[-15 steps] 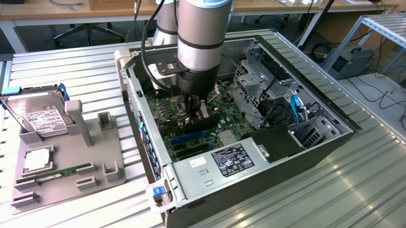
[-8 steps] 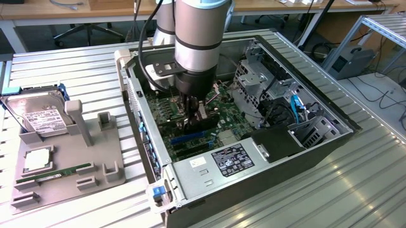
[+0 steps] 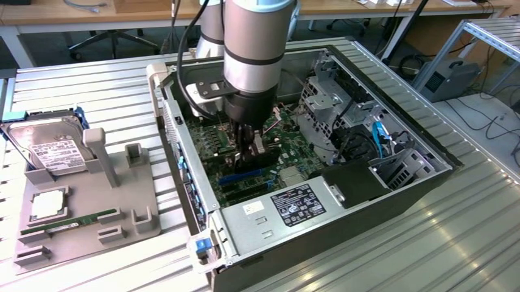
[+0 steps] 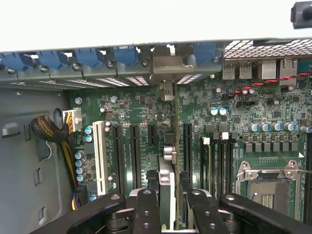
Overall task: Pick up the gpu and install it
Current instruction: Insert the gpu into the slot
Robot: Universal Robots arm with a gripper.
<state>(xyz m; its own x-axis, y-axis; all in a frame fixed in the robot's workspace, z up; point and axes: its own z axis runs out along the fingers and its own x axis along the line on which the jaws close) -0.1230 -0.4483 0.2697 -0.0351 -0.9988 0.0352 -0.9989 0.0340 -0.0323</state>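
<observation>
My gripper (image 3: 248,155) reaches down into the open computer case (image 3: 422,182), low over the green motherboard (image 3: 284,137). It is shut on the gpu (image 3: 260,163), a thin dark card held upright on edge. In the wrist view the gpu (image 4: 167,178) runs edge-on between my two black fingers (image 4: 146,209), away from my gripper (image 4: 170,212) and over the dark expansion slots. Its pale metal bracket (image 4: 165,66) stands at the case's rear wall, among the blue slot clips. Whether the card's lower edge sits in a slot is hidden.
A grey fixture tray (image 3: 81,243) on the exterior view's left holds a silver hard drive (image 3: 49,149), a green memory stick (image 3: 69,225) and a square chip (image 3: 47,204). Inside the case are a drive cage (image 3: 325,103), a black cover (image 3: 357,179), a white slot (image 4: 101,151) and a processor socket (image 4: 265,187).
</observation>
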